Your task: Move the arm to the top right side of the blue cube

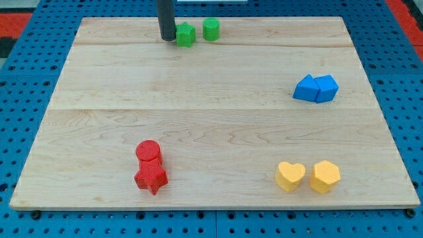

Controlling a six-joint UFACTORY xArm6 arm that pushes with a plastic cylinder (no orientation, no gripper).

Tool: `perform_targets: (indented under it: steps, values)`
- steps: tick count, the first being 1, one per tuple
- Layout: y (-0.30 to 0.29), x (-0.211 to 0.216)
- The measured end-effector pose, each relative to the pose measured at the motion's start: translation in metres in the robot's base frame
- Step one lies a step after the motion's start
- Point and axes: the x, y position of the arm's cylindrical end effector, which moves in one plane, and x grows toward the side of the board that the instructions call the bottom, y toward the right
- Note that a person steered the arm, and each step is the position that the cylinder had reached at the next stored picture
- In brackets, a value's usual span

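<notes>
My tip (166,38), the lower end of a straight dark rod cut off by the view's top edge, rests on the pale wooden bench (211,125) near its top edge, just left of a green block of uneven, hard-to-read shape (186,34), touching it or nearly so. A second green block, roughly cylindrical (211,29), sits just to the right of the first. There is no hand on this arm, so nothing can be told of any spread or pinch.

The blue cube (326,88) lies well apart, at the view's right, touching a blue wedge-like block (305,88) on its left; where one ends and the other begins is hard to make out. At the bottom left, a red cylinder (149,151) presses against a red star-shaped block (151,176). At the bottom right sit a yellow heart-shaped block (291,176) and a yellow hexagonal block (325,176).
</notes>
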Motion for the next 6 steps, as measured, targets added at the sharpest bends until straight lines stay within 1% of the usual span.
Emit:
perform_targets:
  steps: [1, 2, 3, 4, 5, 6]
  values:
    - [0.027, -0.017]
    - [0.02, -0.015]
    - [0.029, 0.042]
    - [0.109, 0.059]
    - [0.228, 0.039]
    - [0.29, 0.094]
